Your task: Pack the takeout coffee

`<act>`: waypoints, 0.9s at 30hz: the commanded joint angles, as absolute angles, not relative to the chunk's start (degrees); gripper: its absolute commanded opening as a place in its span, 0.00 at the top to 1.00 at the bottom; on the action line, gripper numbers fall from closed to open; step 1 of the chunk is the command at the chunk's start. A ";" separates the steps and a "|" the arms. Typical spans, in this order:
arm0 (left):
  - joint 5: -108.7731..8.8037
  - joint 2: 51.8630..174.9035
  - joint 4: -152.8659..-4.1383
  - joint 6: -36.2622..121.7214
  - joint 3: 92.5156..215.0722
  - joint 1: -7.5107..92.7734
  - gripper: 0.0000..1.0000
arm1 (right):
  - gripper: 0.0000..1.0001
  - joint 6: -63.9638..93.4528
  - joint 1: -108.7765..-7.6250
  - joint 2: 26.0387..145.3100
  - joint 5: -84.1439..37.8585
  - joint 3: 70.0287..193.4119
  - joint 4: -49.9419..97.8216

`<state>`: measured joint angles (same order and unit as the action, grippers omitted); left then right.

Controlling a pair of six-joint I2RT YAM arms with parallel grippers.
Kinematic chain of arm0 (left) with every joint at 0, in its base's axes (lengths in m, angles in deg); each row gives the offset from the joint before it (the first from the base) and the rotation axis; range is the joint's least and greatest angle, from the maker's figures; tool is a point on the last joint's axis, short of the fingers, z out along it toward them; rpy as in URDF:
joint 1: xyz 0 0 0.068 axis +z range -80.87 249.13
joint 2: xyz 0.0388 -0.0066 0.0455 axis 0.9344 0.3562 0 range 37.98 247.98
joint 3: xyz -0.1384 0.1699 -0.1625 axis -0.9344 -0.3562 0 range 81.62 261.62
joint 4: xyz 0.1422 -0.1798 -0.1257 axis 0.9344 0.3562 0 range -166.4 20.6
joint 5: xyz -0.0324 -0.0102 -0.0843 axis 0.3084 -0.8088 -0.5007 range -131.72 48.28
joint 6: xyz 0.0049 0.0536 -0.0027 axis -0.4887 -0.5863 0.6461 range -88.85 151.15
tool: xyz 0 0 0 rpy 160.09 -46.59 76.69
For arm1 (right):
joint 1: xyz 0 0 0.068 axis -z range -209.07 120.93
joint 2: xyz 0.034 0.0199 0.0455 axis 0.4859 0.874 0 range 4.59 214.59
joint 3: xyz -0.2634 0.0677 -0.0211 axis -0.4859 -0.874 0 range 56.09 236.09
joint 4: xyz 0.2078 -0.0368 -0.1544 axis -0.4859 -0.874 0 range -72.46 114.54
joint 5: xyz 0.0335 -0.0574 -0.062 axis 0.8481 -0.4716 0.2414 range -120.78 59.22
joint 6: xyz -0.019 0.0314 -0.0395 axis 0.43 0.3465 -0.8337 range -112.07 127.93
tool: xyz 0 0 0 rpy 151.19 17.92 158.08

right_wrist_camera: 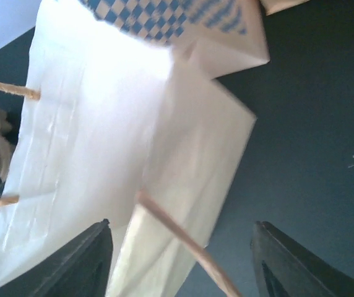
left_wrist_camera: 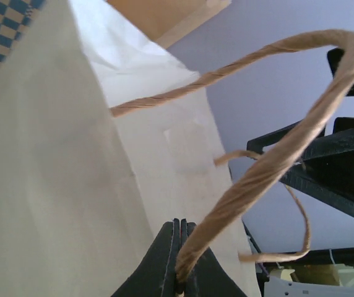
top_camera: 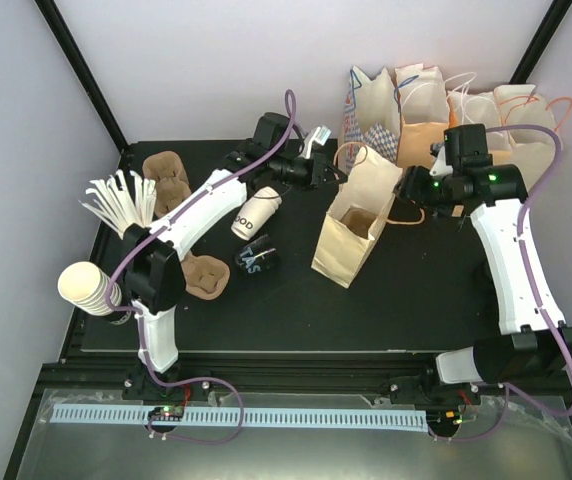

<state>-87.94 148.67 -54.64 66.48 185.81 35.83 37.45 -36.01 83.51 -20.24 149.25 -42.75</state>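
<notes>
Left tool (left_wrist_camera: 180,230): fully closed, pinching one twisted-paper handle (left_wrist_camera: 270,154) of the brown paper bag (top_camera: 349,228). Right tool (right_wrist_camera: 181,228): fingers wide apart. The bag's other handle (right_wrist_camera: 183,238) runs up between them, nothing clamped; can't tell if it touches either finger. Bag stands open-mouthed mid-tabletop (top_camera: 416,300), one tool on each side of its far end. Takeout coffee (top_camera: 256,214): on its side on the left half of the tabletop, nearer the far edge, just beside the left arm (top_camera: 206,205), outside the bag. Black cup (top_camera: 258,260) also on its side, just on its near-edge side. More bags (top_camera: 436,110) bunched at far right corner.
</notes>
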 commanded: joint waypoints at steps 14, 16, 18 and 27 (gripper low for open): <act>-62.03 134.37 -36.87 51.76 181.77 39.73 0.02 | 0.27 36.31 -35.85 89.63 -23.48 154.30 -41.41; -52.75 131.42 -34.04 50.05 179.46 40.71 0.01 | 0.27 36.19 -35.82 88.13 -25.12 154.35 -40.68; -45.26 128.55 -33.65 48.28 175.27 41.77 0.01 | 0.26 35.85 -35.81 86.90 -25.74 154.33 -40.59; -46.82 141.05 -21.93 34.83 178.67 47.91 0.01 | 0.25 34.96 -35.82 84.43 -22.89 153.63 -41.41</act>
